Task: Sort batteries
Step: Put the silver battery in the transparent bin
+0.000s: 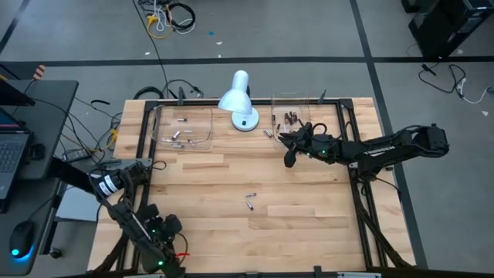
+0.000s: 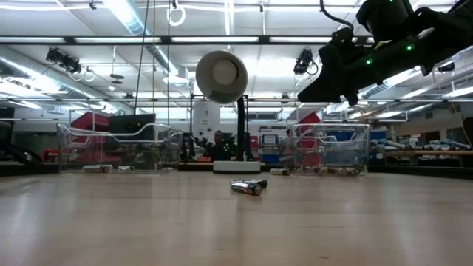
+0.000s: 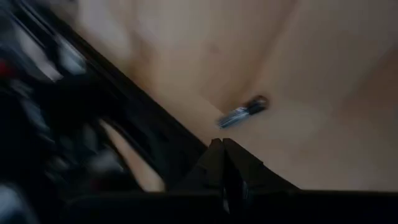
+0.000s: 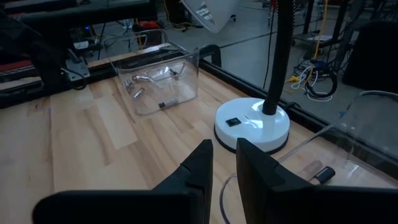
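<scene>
Seen from above, my right gripper (image 1: 287, 154) hangs just at the near edge of the right tray (image 1: 302, 100), which holds a few dark batteries (image 1: 291, 118). The loose batteries (image 1: 252, 201) still to be sorted lie on the bare table (image 1: 309, 216), at about seven o'clock from those fingers and well apart from them. My left gripper (image 1: 147, 171) waits near the table's left edge, with the loose pair at about three o'clock; the right arm looks a little nearer to them. The left tray (image 1: 185, 127) holds silvery batteries (image 1: 179, 136), and the lamp (image 1: 239, 100) stands between the two trays.

From table height, the loose pair (image 2: 248, 186) lies flat, its long axis mostly across the picture, grey and shiny with a darker end. My right gripper (image 2: 325, 85) is high above the wood at about two o'clock from it.

Past my left wrist, the left fingers (image 3: 224, 163) are pressed together with nothing between them. The pair (image 3: 242, 112) lies ahead, slanted to the line of the fingers, so I judge a wrist turn would be needed.

Past my right wrist, the right fingers (image 4: 202, 163) stand slightly parted and bare. They face the lamp base (image 4: 252, 127) and the left tray (image 4: 158, 81), away from the loose pair.
</scene>
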